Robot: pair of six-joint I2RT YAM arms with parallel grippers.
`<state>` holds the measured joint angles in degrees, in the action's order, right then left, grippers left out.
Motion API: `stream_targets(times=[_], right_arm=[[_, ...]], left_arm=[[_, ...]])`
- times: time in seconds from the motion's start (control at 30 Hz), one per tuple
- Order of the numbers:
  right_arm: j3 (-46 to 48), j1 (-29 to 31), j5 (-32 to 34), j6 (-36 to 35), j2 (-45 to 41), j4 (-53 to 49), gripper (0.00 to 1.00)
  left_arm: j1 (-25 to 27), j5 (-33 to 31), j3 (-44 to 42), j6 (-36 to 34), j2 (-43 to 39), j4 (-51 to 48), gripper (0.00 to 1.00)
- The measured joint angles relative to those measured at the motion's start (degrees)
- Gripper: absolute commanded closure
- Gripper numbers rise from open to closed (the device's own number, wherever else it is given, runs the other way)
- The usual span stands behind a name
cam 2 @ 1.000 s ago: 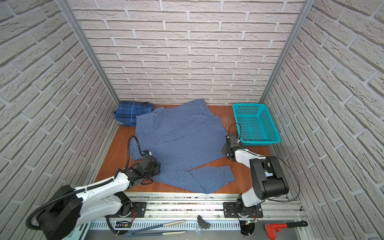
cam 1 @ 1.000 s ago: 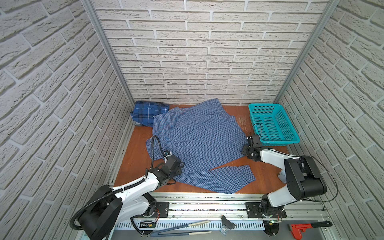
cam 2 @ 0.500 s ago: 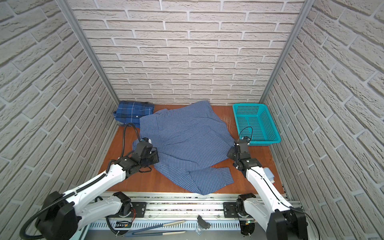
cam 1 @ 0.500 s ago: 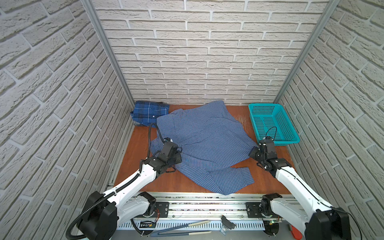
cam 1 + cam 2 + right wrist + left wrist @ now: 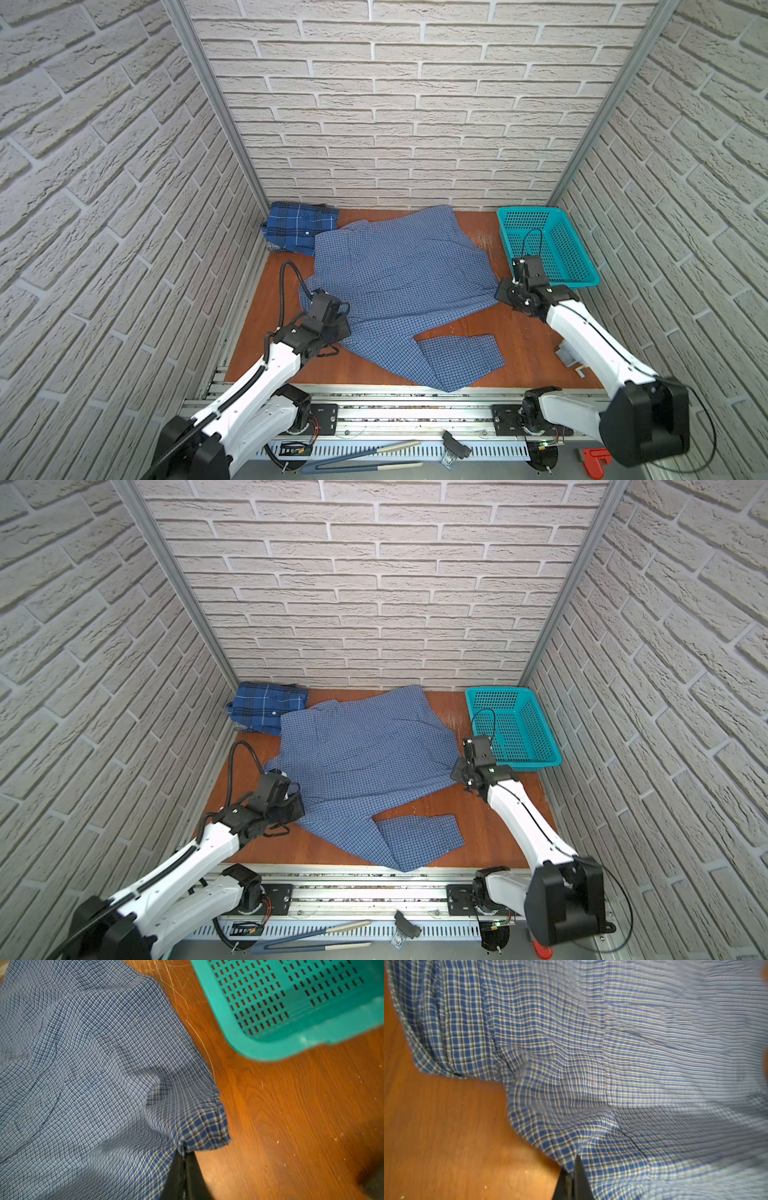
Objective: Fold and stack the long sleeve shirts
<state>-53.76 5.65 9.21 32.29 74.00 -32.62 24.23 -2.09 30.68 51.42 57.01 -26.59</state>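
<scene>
The light blue small-check shirt (image 5: 399, 282) (image 5: 365, 762) lies spread over the middle of the wooden table, with one sleeve folded toward the front edge. My left gripper (image 5: 340, 328) (image 5: 293, 808) is shut on its left edge; in the left wrist view the gripper (image 5: 572, 1167) pinches the cloth (image 5: 591, 1064). At the shirt's right corner my right gripper (image 5: 504, 293) (image 5: 457, 776) is shut on the hem, seen close in the right wrist view (image 5: 184, 1157) with the shirt (image 5: 83, 1064). The darker plaid shirt (image 5: 297, 226) (image 5: 266, 704) sits folded in the back left corner.
A teal perforated basket (image 5: 552, 286) (image 5: 528, 764) (image 5: 249, 1047) stands at the back right, just beyond my right gripper. A small grey object (image 5: 567, 355) lies on the table by the right arm. Brick walls close in three sides; a red tool (image 5: 594, 457) rests on the front rail.
Both grippers have shut on the light blue shirt's side edges. Half a second ago the right one held its edge nearer the front; now it is slightly farther back. The front sleeve stayed put.
</scene>
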Motion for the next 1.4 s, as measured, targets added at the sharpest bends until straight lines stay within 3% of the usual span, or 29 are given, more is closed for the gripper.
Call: stream_targets(times=[0.33,0.37,0.4,0.47,0.7,0.73,0.77,0.8,0.83,0.97,1.2,1.3,1.4], right_arm=[[-21.1,0.8,0.6,-4.2,26.4,1.0,0.94],[-22.5,0.9,0.6,-4.3,28.1,1.2,0.94],[-24.1,1.0,0.6,-4.7,30.1,1.6,0.94],[-26.6,1.2,0.6,-5.0,33.3,1.6,0.94],[-32.8,1.3,1.2,-6.4,41.6,1.9,0.93],[-34.1,1.3,1.4,-6.8,42.5,1.7,0.89],[-35.6,1.3,1.5,-7.3,43.6,1.6,0.88],[-36.9,1.3,1.6,-7.6,44.5,1.5,0.87],[-37.9,1.3,1.7,-7.9,45.0,1.7,0.81],[-38.2,1.3,2.4,-9.0,45.2,1.9,0.71],[-37.5,1.2,5.0,-9.4,44.0,0.9,0.62],[-30.8,1.4,4.1,-9.7,37.2,3.5,0.52],[-23.0,1.5,0.4,-10.9,28.3,8.5,0.49]], left_arm=[[-11.4,4.6,10.5,-7.9,16.9,4.8,1.00],[-11.9,4.7,11.5,-8.5,18.4,4.9,0.98],[-12.4,4.7,12.5,-9.5,20.4,5.2,0.84],[-13.0,4.9,14.0,-10.6,23.3,5.6,1.00],[-15.4,5.2,19.1,-13.7,29.0,5.3,1.00],[-15.7,5.2,20.5,-14.3,29.6,5.2,0.94],[-16.1,5.2,21.9,-14.7,30.3,5.0,0.81],[-16.4,5.1,23.2,-15.3,30.9,4.9,0.79],[-16.8,5.0,24.7,-15.8,31.8,4.8,0.74],[-18.1,4.6,27.5,-17.5,34.7,4.7,0.42],[-19.1,2.3,27.4,-18.4,34.2,2.0,0.36],[-19.3,1.4,27.4,-18.4,31.1,0.6,0.32],[-19.0,0.8,27.4,-18.3,26.3,-0.5,0.25]])
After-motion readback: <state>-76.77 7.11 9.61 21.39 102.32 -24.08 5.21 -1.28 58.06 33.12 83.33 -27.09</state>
